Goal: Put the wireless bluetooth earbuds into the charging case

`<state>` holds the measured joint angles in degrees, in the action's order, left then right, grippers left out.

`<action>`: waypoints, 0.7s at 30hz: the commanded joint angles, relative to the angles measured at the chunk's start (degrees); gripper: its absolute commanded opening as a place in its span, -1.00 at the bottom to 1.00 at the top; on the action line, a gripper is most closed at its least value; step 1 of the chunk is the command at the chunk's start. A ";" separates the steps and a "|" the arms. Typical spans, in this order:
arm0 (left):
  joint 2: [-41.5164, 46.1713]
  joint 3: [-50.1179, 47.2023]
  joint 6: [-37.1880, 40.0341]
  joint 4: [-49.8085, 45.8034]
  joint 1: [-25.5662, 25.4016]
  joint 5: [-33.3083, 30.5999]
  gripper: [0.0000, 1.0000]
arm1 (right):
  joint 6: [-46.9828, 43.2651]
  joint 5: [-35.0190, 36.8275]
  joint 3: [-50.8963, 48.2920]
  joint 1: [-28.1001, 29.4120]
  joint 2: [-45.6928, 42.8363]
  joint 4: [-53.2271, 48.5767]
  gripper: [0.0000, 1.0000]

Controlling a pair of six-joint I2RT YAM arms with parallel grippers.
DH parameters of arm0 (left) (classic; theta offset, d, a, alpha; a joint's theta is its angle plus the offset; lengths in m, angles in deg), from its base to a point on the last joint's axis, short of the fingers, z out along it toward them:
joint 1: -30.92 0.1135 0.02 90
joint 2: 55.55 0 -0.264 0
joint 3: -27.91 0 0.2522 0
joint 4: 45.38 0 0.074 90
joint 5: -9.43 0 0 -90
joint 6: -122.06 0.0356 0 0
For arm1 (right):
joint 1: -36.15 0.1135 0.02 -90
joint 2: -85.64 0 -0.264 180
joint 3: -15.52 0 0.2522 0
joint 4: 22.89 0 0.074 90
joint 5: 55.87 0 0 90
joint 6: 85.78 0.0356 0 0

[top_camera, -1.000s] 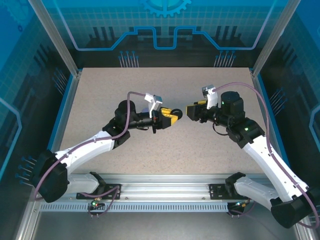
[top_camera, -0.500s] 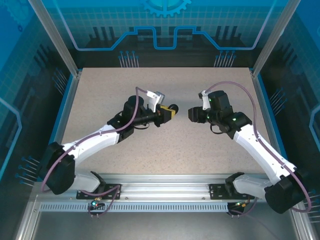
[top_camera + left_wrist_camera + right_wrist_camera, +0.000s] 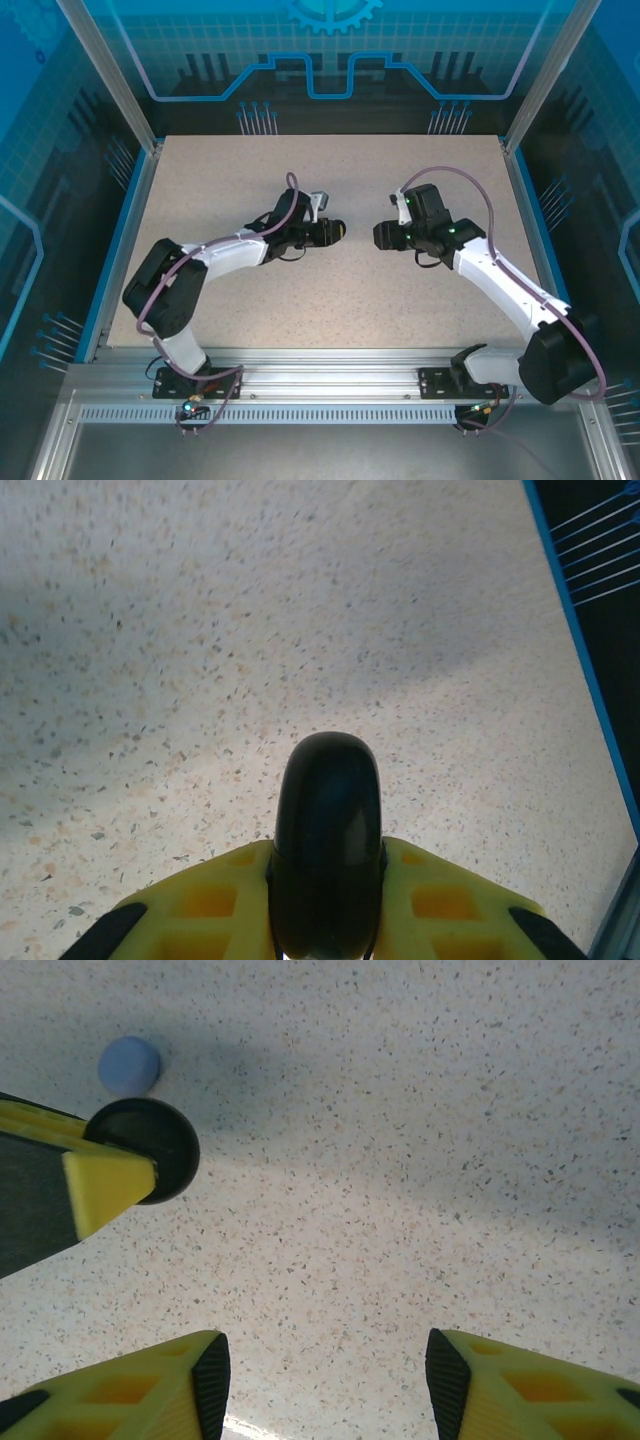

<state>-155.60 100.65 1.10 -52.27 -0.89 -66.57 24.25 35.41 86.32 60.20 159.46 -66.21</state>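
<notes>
Charging case (image 3: 328, 830): black, round and glossy, clenched between the two yellow fingers of the left pincer (image 3: 332, 231). In the left wrist view it stands edge-on, so the pads press on its two broad faces. It hangs clear above the speckled counter (image 3: 200, 630), which runs bare ahead of the tips.

The right pincer (image 3: 325, 1375) is released, its jaws spread wide with nothing between them. Ahead of it and to its left, the case shows face-on as a dark disc, with one finger of the other arm lying across it. Just beyond that disc a small pale blue rounded thing (image 3: 130, 1065) rests on the counter. Whether it is an earbud or a second case, I cannot tell.

The case looks like a hard, light plastic shell, stiff but slick, and its curved rim would likely squirm out of a light pinch. Flat-on-flat is the sure hold. Any earbud would be tiny and featherweight, best nipped by the stem with gentle pressure.
</notes>
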 commanded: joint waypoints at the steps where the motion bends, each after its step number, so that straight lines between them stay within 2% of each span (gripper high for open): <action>1: -3.03 3.53 -4.35 -2.36 0.28 2.98 -0.85 | -0.69 -0.75 -0.33 -1.01 1.91 -0.46 0.14; 21: -14.32 7.86 -9.92 -3.74 1.02 6.85 -0.74 | -2.10 -4.09 -0.35 -0.94 6.34 -0.01 0.14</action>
<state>-168.88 106.80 -7.14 -54.87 -0.61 -61.41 23.18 32.20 86.27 59.99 165.19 -66.17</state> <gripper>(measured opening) 0.222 0.571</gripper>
